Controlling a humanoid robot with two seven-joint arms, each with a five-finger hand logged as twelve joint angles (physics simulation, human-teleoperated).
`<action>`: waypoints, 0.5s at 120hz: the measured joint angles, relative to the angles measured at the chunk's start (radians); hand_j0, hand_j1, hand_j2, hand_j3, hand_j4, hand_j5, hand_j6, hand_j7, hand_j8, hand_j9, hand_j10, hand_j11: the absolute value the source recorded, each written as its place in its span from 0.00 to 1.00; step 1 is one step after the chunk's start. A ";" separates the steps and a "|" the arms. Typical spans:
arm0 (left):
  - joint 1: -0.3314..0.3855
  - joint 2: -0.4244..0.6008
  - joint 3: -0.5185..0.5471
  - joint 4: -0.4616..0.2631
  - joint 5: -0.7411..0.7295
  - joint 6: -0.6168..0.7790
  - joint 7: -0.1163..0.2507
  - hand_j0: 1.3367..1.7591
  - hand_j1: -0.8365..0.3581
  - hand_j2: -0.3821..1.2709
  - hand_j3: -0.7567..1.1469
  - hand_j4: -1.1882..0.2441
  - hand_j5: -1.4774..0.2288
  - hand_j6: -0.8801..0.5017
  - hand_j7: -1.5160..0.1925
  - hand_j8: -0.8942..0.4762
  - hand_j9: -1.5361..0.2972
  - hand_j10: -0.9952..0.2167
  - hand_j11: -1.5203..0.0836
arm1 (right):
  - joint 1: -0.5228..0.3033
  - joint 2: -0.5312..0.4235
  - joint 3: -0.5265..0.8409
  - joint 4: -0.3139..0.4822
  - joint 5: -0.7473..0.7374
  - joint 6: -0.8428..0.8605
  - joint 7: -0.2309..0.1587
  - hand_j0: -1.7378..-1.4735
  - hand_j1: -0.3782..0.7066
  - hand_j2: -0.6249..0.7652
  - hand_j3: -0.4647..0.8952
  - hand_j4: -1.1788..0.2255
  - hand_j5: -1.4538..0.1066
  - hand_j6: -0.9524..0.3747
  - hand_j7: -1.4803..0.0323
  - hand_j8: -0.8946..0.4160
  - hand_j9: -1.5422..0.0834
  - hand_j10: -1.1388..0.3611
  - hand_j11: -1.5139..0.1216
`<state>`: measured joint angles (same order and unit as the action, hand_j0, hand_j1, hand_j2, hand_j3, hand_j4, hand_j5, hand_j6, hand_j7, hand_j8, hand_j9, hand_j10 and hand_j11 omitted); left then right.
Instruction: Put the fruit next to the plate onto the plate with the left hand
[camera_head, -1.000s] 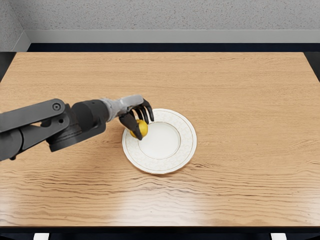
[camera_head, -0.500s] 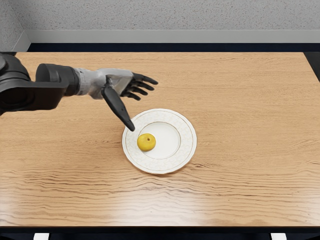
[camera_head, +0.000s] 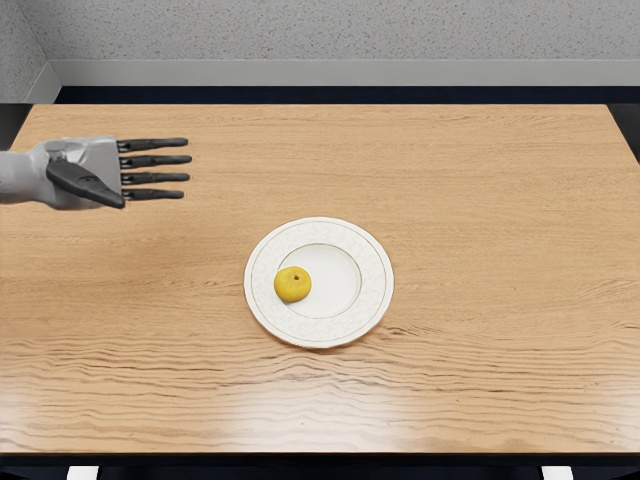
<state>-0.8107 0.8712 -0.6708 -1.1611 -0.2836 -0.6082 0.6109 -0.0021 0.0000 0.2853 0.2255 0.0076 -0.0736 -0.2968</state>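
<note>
A small yellow fruit (camera_head: 293, 284) lies on the left part of a white plate (camera_head: 370, 290) in the middle of the wooden table. My left hand (camera_head: 150, 175) hovers far to the upper left of the plate, near the picture's left edge, open with its dark fingers (camera_head: 155, 161) stretched out straight and holding nothing. It is well apart from the fruit. No right arm shows.
The wooden table (camera_head: 480, 200) fills the view, with its front edge at the bottom and a grey wall behind its far edge.
The left hand let go of the fruit at the plate's left side, then drew back up and to the left with its fingers spread. The fruit stays on the plate.
</note>
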 joint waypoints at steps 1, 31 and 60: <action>0.002 0.001 0.000 0.008 -0.003 0.000 0.000 0.76 0.96 0.24 0.40 0.81 0.84 0.61 0.86 0.63 0.81 0.79 0.92 | 0.000 0.000 0.000 0.000 0.000 0.000 0.000 0.30 0.03 0.45 0.34 0.84 0.93 0.72 0.98 0.68 0.95 0.76 0.93; 0.006 0.031 -0.016 0.157 -0.029 -0.003 0.000 0.76 0.96 0.23 0.40 0.81 0.84 0.62 0.87 0.63 0.82 0.80 0.93 | 0.001 0.000 0.000 0.000 0.000 0.000 0.000 0.30 0.03 0.45 0.34 0.84 0.93 0.72 0.98 0.68 0.95 0.76 0.93; 0.007 0.052 -0.018 0.234 -0.031 -0.004 0.000 0.76 0.97 0.23 0.40 0.81 0.85 0.62 0.87 0.64 0.82 0.80 0.93 | 0.002 0.000 0.000 0.000 0.000 0.000 0.000 0.30 0.03 0.45 0.34 0.84 0.93 0.72 0.98 0.68 0.95 0.76 0.93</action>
<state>-0.8036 0.9235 -0.6884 -0.9275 -0.3148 -0.6117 0.6109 -0.0004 0.0000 0.2854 0.2255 0.0076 -0.0735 -0.2972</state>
